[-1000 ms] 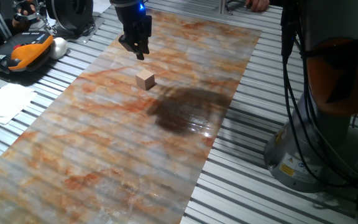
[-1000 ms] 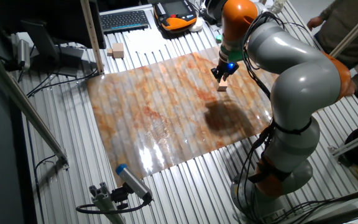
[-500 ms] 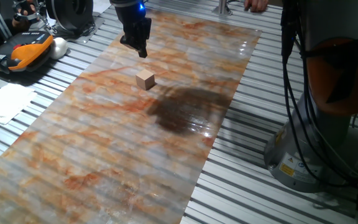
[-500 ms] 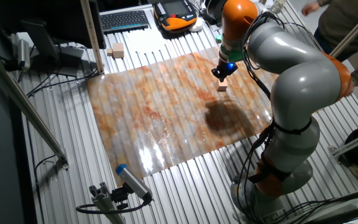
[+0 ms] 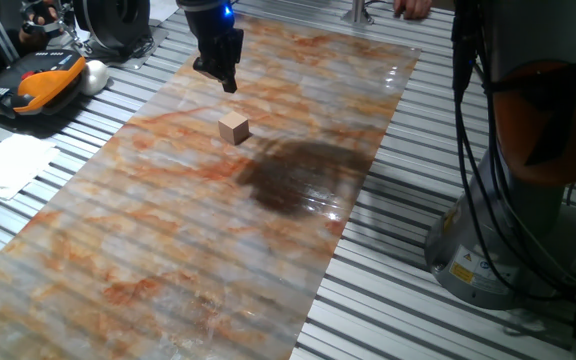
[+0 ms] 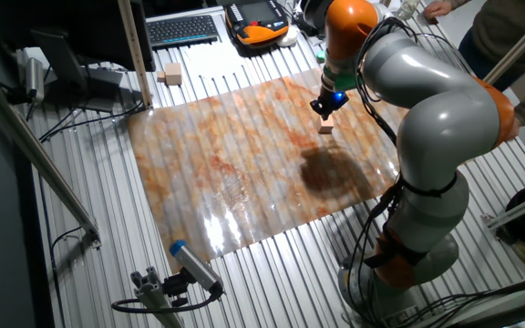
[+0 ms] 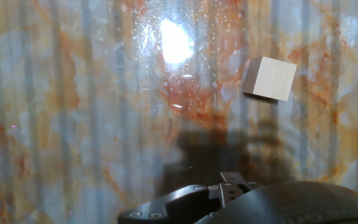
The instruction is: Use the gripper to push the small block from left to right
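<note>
The small block (image 5: 233,129) is a light-tan wooden cube resting on the marbled orange-grey mat (image 5: 168,250). My gripper (image 5: 229,86) hangs above the mat just beyond the block, apart from it, its dark fingers drawn together and shut on nothing. From the other fixed view the gripper (image 6: 321,110) sits directly above the block (image 6: 326,129). In the hand view the block (image 7: 269,78) lies at upper right, with the hand's dark body at the bottom edge and the fingertips showing at the bottom centre.
A dark shadow spreads on the mat beside the block. An orange-black device (image 5: 28,85) and white paper (image 5: 8,165) lie off the mat's left side. The robot base (image 5: 508,210) with cables stands at right. A keyboard (image 6: 185,29) lies at the back.
Between one second and half a second ago the gripper closed from partly open to shut. Since then it has held still. The block has not moved.
</note>
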`<state>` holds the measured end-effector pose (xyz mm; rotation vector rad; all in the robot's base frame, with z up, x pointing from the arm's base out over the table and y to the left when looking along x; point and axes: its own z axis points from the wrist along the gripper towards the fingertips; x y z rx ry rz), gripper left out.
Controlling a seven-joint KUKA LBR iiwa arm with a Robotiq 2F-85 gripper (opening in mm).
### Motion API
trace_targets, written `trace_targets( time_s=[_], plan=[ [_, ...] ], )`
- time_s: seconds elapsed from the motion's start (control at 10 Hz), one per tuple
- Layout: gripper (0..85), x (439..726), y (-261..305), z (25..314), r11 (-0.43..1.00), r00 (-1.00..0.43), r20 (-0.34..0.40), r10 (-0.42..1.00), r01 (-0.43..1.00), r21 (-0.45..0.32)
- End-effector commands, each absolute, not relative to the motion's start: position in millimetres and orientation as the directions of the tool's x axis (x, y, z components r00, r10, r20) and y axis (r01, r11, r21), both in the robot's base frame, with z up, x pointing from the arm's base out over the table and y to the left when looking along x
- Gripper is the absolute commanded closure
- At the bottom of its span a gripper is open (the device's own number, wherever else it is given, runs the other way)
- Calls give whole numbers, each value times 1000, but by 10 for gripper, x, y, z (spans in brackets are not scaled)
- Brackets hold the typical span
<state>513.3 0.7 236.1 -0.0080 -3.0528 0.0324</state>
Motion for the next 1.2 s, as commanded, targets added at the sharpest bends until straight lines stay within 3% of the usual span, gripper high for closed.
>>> trace_targets(
  time_s=[0.0,0.2,0.5,1.1],
  plan=[
    [850,5132,7,2361,1000,-996,83,16,15,-21],
    [850,5132,7,2361,997,-997,41,65,67,49],
    [850,5132,7,2361,994,-995,-13,102,102,-23],
    [850,5132,7,2361,985,-985,-19,169,169,-35]
  ],
)
